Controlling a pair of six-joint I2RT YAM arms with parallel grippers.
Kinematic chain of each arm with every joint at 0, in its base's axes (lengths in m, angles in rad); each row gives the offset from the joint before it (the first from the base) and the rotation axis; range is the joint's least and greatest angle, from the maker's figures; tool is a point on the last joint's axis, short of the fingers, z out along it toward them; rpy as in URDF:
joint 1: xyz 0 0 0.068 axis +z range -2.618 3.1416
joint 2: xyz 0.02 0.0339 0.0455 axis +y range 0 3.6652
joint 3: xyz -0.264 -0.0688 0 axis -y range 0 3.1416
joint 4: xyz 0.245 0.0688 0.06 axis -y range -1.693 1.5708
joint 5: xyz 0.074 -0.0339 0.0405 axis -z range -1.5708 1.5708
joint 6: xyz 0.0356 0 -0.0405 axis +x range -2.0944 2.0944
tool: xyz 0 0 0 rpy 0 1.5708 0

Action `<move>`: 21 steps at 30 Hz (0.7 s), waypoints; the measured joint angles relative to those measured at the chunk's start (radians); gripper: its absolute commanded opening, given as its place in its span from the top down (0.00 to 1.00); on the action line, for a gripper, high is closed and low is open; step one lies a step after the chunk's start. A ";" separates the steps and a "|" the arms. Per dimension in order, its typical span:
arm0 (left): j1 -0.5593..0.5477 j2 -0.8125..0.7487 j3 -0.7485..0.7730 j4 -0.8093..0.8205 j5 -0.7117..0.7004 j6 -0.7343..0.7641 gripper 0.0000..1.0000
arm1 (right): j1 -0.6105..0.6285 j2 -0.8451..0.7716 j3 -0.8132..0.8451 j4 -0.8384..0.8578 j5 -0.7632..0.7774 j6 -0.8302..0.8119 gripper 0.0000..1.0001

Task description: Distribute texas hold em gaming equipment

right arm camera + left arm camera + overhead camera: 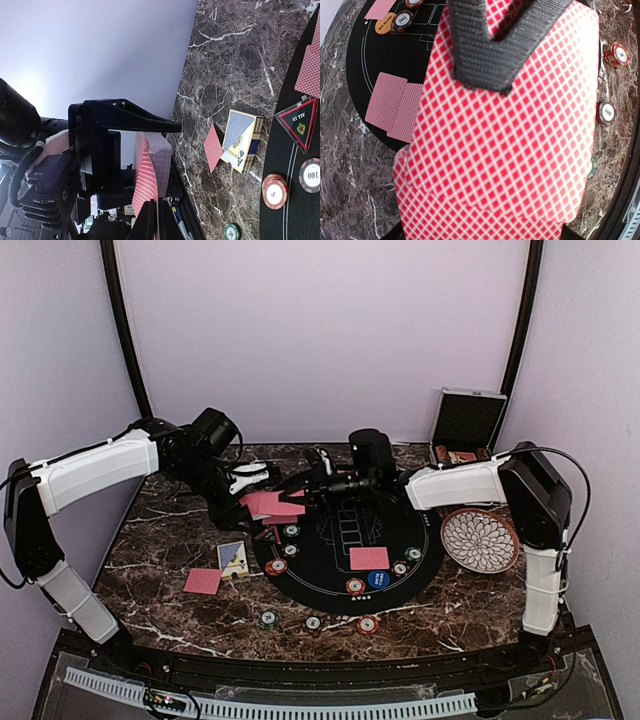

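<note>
So both arms meet mid-table here. The left gripper point(258, 488) is clamped on a stack of red-backed playing cards point(270, 506). The right gripper point(298, 490) is pinched onto that stack's edge, right up against the left one. Just on the near side of both grippers sits a round black felt mat point(330, 565) with several red-backed cards point(368, 558) and small round striped-edge poker chips point(355, 586) on it.

I noted the left arm point(95, 468) reaching in from the left with its elbow raised, the left gripper point(252, 483) clamped on the card deck point(272, 505). The right arm point(455, 485) stretched leftward, wrist level. The right gripper point(305, 483) met the left one, jaws closed at the deck's edge; whether they pinched a card I could not confirm.
</note>
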 measured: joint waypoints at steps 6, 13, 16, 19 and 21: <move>0.000 0.000 -0.007 0.006 -0.001 0.000 1.00 | -0.018 -0.008 -0.001 -0.040 -0.003 -0.016 1.00; 0.000 -0.001 -0.009 0.007 -0.005 0.000 1.00 | -0.076 -0.052 -0.035 -0.071 -0.011 -0.026 1.00; 0.000 -0.001 -0.009 0.007 -0.006 0.000 1.00 | -0.108 -0.061 -0.036 -0.080 -0.014 -0.032 1.00; 0.000 -0.001 -0.009 0.007 -0.008 0.000 1.00 | -0.150 -0.064 -0.036 -0.100 -0.027 -0.051 1.00; 0.000 -0.001 -0.009 0.007 -0.008 0.000 1.00 | -0.187 -0.064 -0.033 -0.132 -0.029 -0.075 1.00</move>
